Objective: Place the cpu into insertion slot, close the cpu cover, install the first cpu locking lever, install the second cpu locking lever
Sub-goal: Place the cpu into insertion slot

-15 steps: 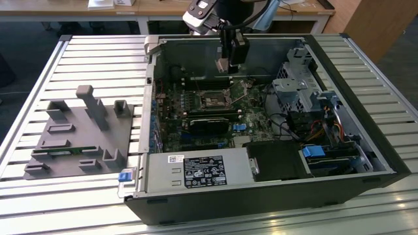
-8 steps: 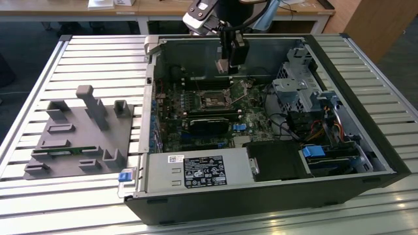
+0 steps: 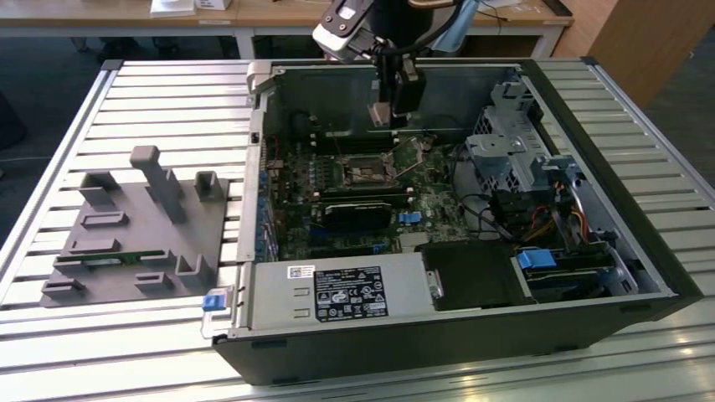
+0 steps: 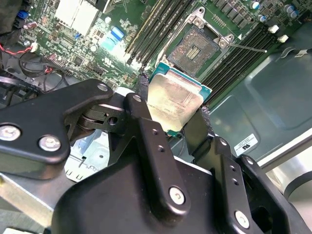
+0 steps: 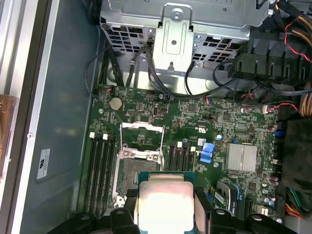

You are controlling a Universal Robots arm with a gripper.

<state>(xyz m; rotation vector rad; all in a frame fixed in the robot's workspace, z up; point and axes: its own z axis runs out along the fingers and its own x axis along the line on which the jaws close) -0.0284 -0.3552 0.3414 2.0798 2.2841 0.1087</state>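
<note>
I see the cpu [image 4: 174,100] held in the gripper [image 4: 172,108] near the socket [image 4: 195,48], inside the case [image 3: 447,343] on the table [image 3: 146,92], with the fixture block [image 3: 134,234] at the exterior view's left of it.

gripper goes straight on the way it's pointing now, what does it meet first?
The gripper is shut on the cpu, so the chip leads. It would likely meet the open insertion slot on the motherboard first; depth and exact alignment are unclear.
</note>
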